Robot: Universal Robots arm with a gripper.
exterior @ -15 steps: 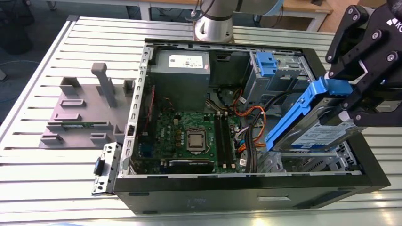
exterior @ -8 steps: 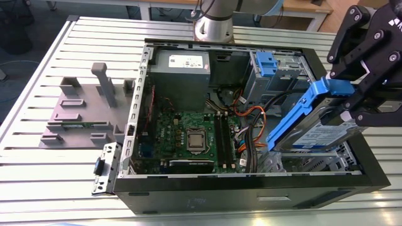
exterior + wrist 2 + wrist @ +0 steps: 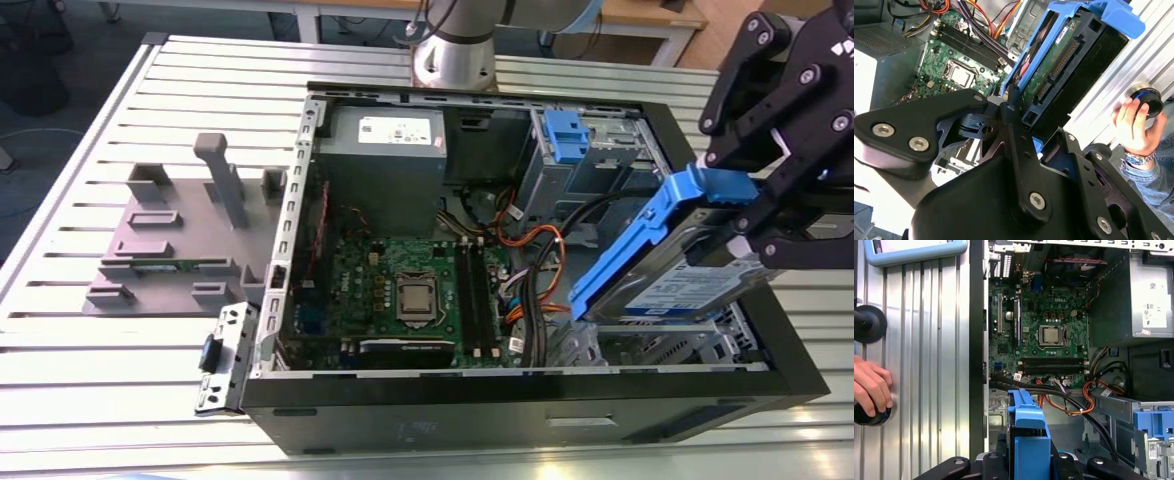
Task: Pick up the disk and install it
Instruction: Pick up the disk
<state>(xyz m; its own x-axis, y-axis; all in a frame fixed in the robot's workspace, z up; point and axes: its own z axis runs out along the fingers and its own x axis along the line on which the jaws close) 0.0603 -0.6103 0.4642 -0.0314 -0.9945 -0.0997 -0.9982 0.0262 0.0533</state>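
The disk [image 3: 667,265], a silver drive with a white-and-blue label in a blue plastic bracket, hangs tilted above the open computer case [image 3: 320,250], over its corner at the exterior view's right. My black gripper [image 3: 754,225] is shut on the disk's upper end. In the second wrist view the fingers [image 3: 1016,125] clamp the disk [image 3: 1064,55] with its connector edge showing. The first wrist view has the blue bracket [image 3: 1029,432] between the gripper's [image 3: 1029,467] links, above the metal drive cage [image 3: 1004,405].
Inside the case lie the motherboard [image 3: 414,290], a grey power-supply box [image 3: 387,150], loose cables [image 3: 527,255] and another blue-bracketed drive [image 3: 567,135] in a bay. A grey plastic stand [image 3: 187,230] sits on the slatted table. A person's hand [image 3: 1131,125] rests on a black knob beside the case.
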